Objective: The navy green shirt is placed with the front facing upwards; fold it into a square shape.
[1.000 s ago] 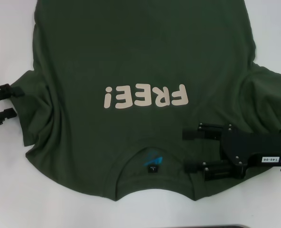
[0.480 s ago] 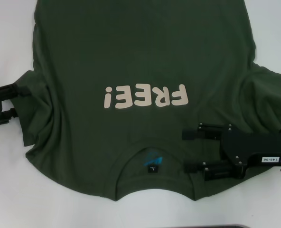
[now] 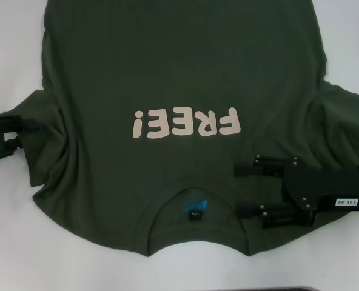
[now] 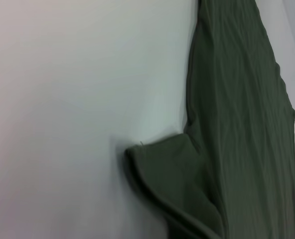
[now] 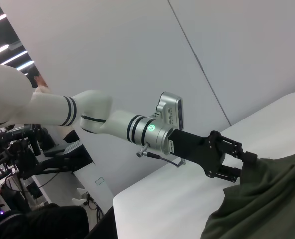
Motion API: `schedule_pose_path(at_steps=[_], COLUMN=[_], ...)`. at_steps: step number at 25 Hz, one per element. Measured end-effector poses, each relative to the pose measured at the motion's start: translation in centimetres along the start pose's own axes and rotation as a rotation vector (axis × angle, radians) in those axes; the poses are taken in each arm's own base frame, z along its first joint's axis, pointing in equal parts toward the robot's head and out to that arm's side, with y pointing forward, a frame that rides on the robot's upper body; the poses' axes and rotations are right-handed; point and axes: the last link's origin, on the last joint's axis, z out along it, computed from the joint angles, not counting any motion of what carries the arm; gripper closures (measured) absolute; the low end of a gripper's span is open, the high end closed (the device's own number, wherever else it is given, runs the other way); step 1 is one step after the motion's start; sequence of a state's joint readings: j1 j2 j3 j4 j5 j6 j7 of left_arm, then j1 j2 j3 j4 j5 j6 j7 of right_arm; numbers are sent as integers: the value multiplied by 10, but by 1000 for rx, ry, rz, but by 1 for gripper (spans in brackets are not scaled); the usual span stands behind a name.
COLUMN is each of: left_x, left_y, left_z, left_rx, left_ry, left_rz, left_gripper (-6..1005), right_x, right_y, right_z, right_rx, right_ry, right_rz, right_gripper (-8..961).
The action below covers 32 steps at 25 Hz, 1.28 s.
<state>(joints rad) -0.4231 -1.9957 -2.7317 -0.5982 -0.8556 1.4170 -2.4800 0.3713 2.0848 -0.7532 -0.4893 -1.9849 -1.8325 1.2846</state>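
A plain white worktop (image 3: pixel 10 54) carries the navy green shirt (image 3: pixel 179 73) spread front up across its middle, collar toward the near edge. The left gripper (image 3: pixel 13 132), fingers apart, meets the sleeve at the left edge. The right gripper (image 3: pixel 243 189) hovers spread beside the collar. Grey wall panels stand behind.

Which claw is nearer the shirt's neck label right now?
Right. The right claw hovers over the shirt just beside the neck label, fingers open. The left claw is far off at the sleeve edge.
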Motion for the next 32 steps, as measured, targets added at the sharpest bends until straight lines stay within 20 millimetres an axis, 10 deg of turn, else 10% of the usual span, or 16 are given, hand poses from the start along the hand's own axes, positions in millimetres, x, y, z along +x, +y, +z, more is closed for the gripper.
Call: schedule_pose_path(at_steps=[17, 32], left_x=[0, 24], left_y=[0, 9], left_z=[-1, -14], left_rx=[1, 6], left_ry=[-6, 38], left_rz=[1, 18], left_gripper=[983, 982], right_x=[-2, -2], right_y=[-1, -1], right_z=[1, 1], right_rx=[-2, -1], right_ry=[2, 0], right_rz=[-4, -3], right_gripper=[42, 42])
